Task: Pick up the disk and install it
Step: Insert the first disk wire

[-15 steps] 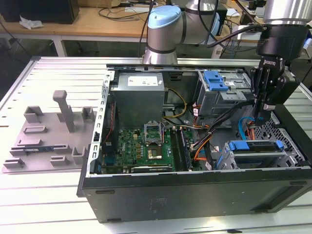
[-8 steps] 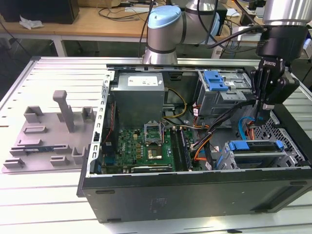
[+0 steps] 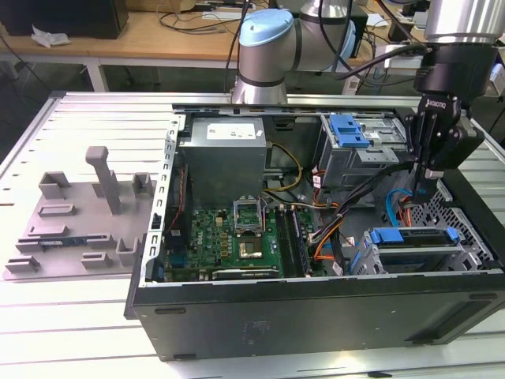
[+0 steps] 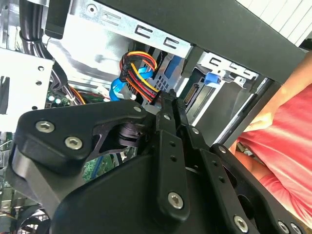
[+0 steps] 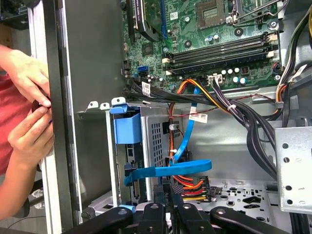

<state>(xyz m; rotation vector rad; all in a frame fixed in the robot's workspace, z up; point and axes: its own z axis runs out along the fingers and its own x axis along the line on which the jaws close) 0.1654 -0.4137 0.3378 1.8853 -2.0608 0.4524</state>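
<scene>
Slatted metal surface (image 3: 87, 118): open computer case (image 3: 316, 308) at centre, grey fixture (image 3: 87, 213) toward the exterior view's left edge. Inside the case: hand (image 3: 420, 196), fingers closed on what looks like a cable; disk (image 3: 414, 237) in cage. Wooden desks (image 3: 158, 35) behind.

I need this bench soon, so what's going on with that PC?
The arm's gripper hangs inside the open PC case, jaws closed on what looks like a cable, over the cables beside a drive cage. The disk in its blue frame sits in that cage, apart from the gripper; how fully seated, I cannot tell. A person's hands are at the case's outer wall in the first wrist view.
</scene>
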